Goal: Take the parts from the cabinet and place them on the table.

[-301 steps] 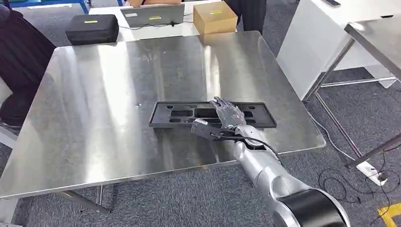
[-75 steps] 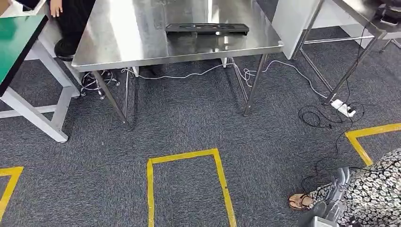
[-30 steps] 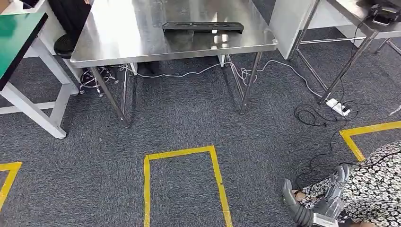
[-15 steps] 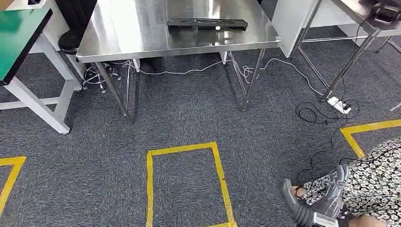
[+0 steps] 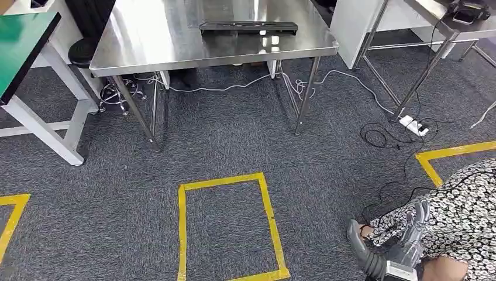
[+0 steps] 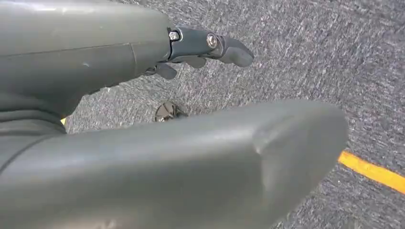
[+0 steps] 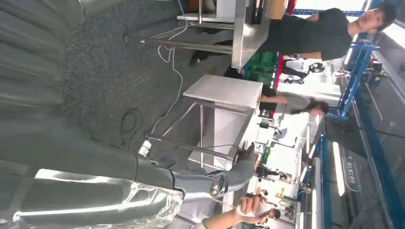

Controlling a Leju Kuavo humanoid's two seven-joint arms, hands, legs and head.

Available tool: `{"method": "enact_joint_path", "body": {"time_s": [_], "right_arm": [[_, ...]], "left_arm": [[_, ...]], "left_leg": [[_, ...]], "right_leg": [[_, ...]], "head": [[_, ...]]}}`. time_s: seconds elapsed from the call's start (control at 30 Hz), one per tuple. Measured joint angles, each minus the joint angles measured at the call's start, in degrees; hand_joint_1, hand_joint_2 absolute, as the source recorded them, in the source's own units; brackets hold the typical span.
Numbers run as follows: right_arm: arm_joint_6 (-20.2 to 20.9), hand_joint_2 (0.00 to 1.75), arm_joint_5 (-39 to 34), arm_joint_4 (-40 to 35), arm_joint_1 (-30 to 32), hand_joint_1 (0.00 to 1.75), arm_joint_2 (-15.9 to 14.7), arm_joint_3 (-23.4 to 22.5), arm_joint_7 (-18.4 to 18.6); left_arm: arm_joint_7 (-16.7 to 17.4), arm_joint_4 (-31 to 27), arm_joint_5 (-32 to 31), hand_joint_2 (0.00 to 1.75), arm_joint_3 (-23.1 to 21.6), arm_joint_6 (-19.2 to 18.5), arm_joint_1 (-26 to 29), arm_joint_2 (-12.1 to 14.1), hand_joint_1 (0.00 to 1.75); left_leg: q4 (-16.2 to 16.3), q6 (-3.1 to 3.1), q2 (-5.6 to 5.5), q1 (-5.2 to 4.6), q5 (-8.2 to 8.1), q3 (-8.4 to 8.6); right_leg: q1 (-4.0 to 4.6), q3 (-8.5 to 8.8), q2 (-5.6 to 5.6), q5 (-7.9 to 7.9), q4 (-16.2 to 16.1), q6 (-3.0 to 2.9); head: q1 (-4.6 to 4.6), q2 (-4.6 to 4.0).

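Observation:
The black flat part [image 5: 248,26] lies on the steel table [image 5: 175,47] at the far end of the head view, with no hand near it. My right hand [image 5: 398,244] hangs low at my right side, fingers apart and holding nothing; the right wrist view shows that right hand [image 7: 119,167] with its fingers [image 7: 215,183] stretched out and bare. Over the grey carpet, my left hand [image 6: 95,57] hangs with its fingers [image 6: 210,42] extended and nothing in them. A white cabinet is in sight.
A person in a patterned dress [image 5: 465,205] stands close at my right. A yellow tape rectangle [image 5: 225,228] marks the carpet ahead. A green-topped table [image 5: 23,41] is at the left, a second steel table [image 5: 421,17] at the right, and cables and a power strip [image 5: 412,124] lie between.
Ten seconds ago my right hand lay on the black part; now I stand back from the table and the part lies alone. Over the last second the view shifted slightly; the camera moved.

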Motion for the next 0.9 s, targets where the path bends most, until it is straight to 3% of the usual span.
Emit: {"method": "enact_joint_path", "body": {"time_s": [0.03, 0.07, 0.1, 0.13, 0.17, 0.23, 0.3, 0.33, 0.37, 0.4, 0.47, 0.5, 0.53, 0.6, 0.63, 0.67, 0.7, 0.77, 0.8, 0.83, 0.87, 0.9], "right_arm": [[0.0, 1.75, 0.0, 0.0, 0.0, 0.0, 0.0, 0.0, 0.0], [0.0, 1.75, 0.0, 0.1, 0.0, 0.0, 0.0, 0.0, 0.0], [0.0, 1.75, 0.0, 0.1, 0.0, 0.0, 0.0, 0.0, 0.0], [0.0, 1.75, 0.1, 0.2, -0.3, 0.0, 0.2, -0.1, 0.1], [0.0, 1.75, 0.1, 0.2, -0.4, 0.0, 0.1, -0.1, 0.1], [0.0, 1.75, 0.1, 0.2, -0.4, 0.0, 0.0, -0.1, 0.1], [0.0, 1.75, 0.1, 0.2, -0.4, 0.0, -0.1, -0.1, 0.3], [0.0, 1.75, 0.1, 0.3, -0.4, 0.0, -0.1, -0.1, 0.4], [0.0, 1.75, 0.1, 0.3, -0.4, 0.0, -0.1, -0.1, 0.3], [0.0, 1.75, 0.1, 0.3, -0.4, 0.0, -0.1, -0.2, 0.4], [0.0, 1.75, 0.1, 0.3, -0.5, 0.0, -0.1, -0.2, 0.3], [0.0, 1.75, 0.1, 0.3, -0.8, 0.0, -0.1, -0.2, 0.3], [0.0, 1.75, 0.1, 0.3, -0.7, 0.0, -0.1, -0.2, 0.4], [0.0, 1.75, 0.1, 0.2, -0.7, 0.0, -0.2, -0.3, 0.4], [0.0, 1.75, 0.1, 0.2, -0.7, 0.0, -0.2, -0.3, 0.4], [0.0, 1.75, 0.2, 0.2, -0.8, 0.0, -0.1, -0.3, 0.4], [0.1, 1.75, 0.3, 0.2, -0.8, 0.0, 0.0, -0.3, 0.5], [0.2, 1.75, 0.7, 0.2, -0.9, 0.0, 0.2, -0.4, 0.7], [0.3, 0.0, 0.8, 0.2, -0.9, 0.0, 0.2, -0.4, 0.8], [0.3, 0.0, 0.9, 0.2, -0.9, 0.0, 0.2, -0.4, 0.9], [0.3, 0.0, 1.0, 0.2, -0.8, 0.0, 0.2, -0.5, 0.9], [0.4, 0.0, 1.0, 0.3, -0.9, 0.0, 0.2, -0.5, 1.0]], "left_arm": [[0.0, 0.0, 0.0, 0.0, 0.0, 0.0, 0.0, 0.0, 0.0], [0.0, 0.0, 0.0, 0.0, 0.0, 0.0, 0.0, 0.0, 0.0], [0.0, 0.0, 0.0, 0.0, 0.0, 0.0, -0.2, 0.1, 0.0], [-0.1, 0.0, 0.0, 0.0, 0.0, 0.0, -0.2, 0.1, 0.0], [-0.1, 0.0, 0.0, 0.0, 0.0, 0.1, -0.3, -0.1, 0.0], [0.0, 0.0, 0.0, 0.0, 0.0, 0.1, -0.5, -0.1, 0.0], [0.1, 0.0, -0.1, 0.0, 0.0, 0.0, -0.4, -0.1, 0.0], [0.2, 0.0, -0.1, 0.0, 0.0, 0.0, -0.4, -0.1, 0.0], [0.3, 0.0, -0.1, 0.0, 0.0, 0.0, -0.4, -0.1, 0.0], [0.3, 0.0, -0.1, 0.0, 0.0, 0.0, -0.4, -0.1, 0.0], [0.3, 0.0, -0.1, 0.0, 0.0, 0.0, -0.4, -0.2, 0.0], [0.3, 0.0, -0.1, 0.0, 0.0, 0.0, -0.4, -0.2, 0.0], [0.4, 0.0, -0.1, 0.0, 0.0, 0.0, -0.4, -0.2, 0.0], [0.4, 0.0, -0.1, 0.0, 0.0, 0.0, -0.5, -0.2, 0.0], [0.4, 0.0, -0.1, 0.0, 0.0, 0.0, -0.4, -0.2, 0.0], [0.4, 0.0, -0.1, 0.0, 0.0, 0.0, -0.4, 0.0, 0.0], [0.5, 0.0, -0.1, 0.0, 0.0, 0.0, -0.3, 0.0, 0.0], [0.6, 0.0, -0.1, 0.0, 0.0, 0.1, -0.4, 0.0, 0.0], [0.6, 0.0, -0.2, 0.0, 0.0, 0.2, -0.4, 0.0, 0.0], [0.6, 0.0, -0.2, 0.0, 0.0, 0.2, -0.3, 0.0, 0.0], [0.6, 0.0, -0.4, 0.0, 0.0, 0.3, -0.4, 0.0, 0.0], [0.7, 0.0, -0.5, 0.0, 0.0, 0.6, -0.4, 0.0, 0.0]], "left_leg": [[0.7, -0.03, 0.0, 0.05, -0.19, -0.18], [-1.5, 0.07, 0.0, 0.14, 1.63, 1.95], [-17.1, 0.99, -0.25, 0.05, 5.91, 11.14], [-17.2, 2.53, -0.17, -1.05, 7.34, 10.34], [-18.8, 3.12, 0.19, -0.38, 8.91, 10.47], [-19.0, 4.03, 0.29, -0.6, 9.72, 9.42], [-18.9, 4.12, 0.36, -1.03, 10.44, 8.25], [-18.8, 4.05, 0.37, -1.19, 10.8, 7.66], [-18.7, 3.96, 0.36, -1.31, 11.15, 7.14], [-18.6, 3.84, 0.34, -1.37, 11.41, 6.79], [-18.0, 3.4, 0.27, -1.4, 11.76, 6.06], [-17.7, 3.11, 0.29, -1.7, 11.86, 5.88], [-17.5, 2.86, 0.31, -1.85, 11.77, 5.74], [-17.7, 2.04, 0.3, -1.48, 12.26, 5.67], [-17.7, 1.57, 0.32, -1.45, 12.59, 5.54], [-17.0, 1.29, 0.17, -1.16, 12.18, 5.09], [-15.1, 0.77, 0.0, -1.06, 9.78, 4.22], [-6.5, -0.15, -0.07, -0.46, 3.86, 1.18], [-2.1, -0.44, -0.09, -0.31, 1.79, -0.29], [1.0, -0.64, -0.09, -0.21, 0.75, -1.11], [1.1, -0.65, -0.09, -0.1, 1.17, -0.54], [-1.8, -0.55, -0.08, -0.03, 2.77, 1.52]], "right_leg": [[0.02, -0.12, 0.0, 0.06, 0.0, 0.03], [0.07, -0.7, 0.03, 0.27, 0.4, 0.09], [0.1, -0.81, 0.12, 0.62, 0.5, 0.63], [0.34, -1.13, 0.09, 1.82, -0.2, 2.47], [0.71, -2.07, 0.06, 1.25, 0.6, 2.68], [0.64, -5.21, 0.17, -3.41, 7.0, 1.53], [0.5, -8.71, 0.17, -7.51, 16.0, 1.32], [0.5, -9.18, 0.16, -8.05, 18.1, 1.72], [0.48, -7.81, 0.15, -7.54, 16.6, 2.12], [0.47, -5.13, 0.14, -6.27, 12.7, 2.5], [0.47, 2.45, 0.07, -3.32, 0.8, 2.89], [0.69, 2.6, 0.09, -3.3, -0.6, 2.28], [0.88, 2.42, 0.09, -2.61, -1.1, 2.04], [1.23, 2.21, 0.15, -2.33, -0.8, 1.16], [1.03, 2.05, 0.14, -1.8, -1.0, 0.65], [-0.1, 2.14, 0.1, -1.22, -1.1, 0.16], [0.05, 2.07, 0.1, -0.91, -1.1, -0.17], [0.18, 1.43, 0.04, -0.41, -1.0, -0.63], [0.31, 1.09, 0.04, -0.21, -0.9, -0.68], [0.39, 0.8, 0.04, -0.13, -0.8, -0.57], [0.42, 0.64, 0.04, -0.06, -0.7, -0.49], [0.44, 0.6, 0.06, -0.04, -0.6, -0.44]], "head": [[0.02, 0.0], [0.0, 0.0], [0.02, 0.0], [0.07, 0.0], [0.33, 0.0], [0.48, 0.0], [0.7, 0.0], [0.7, 0.0], [0.72, 0.0], [0.72, 0.0], [0.72, 0.0], [0.54, 0.0], [0.66, 0.0], [0.5, 0.0], [0.61, 0.0], [0.59, 0.0], [0.35, 0.0], [0.09, 0.0], [0.07, 0.0], [0.07, 0.0], [0.07, 0.0], [0.04, 0.0]]}}
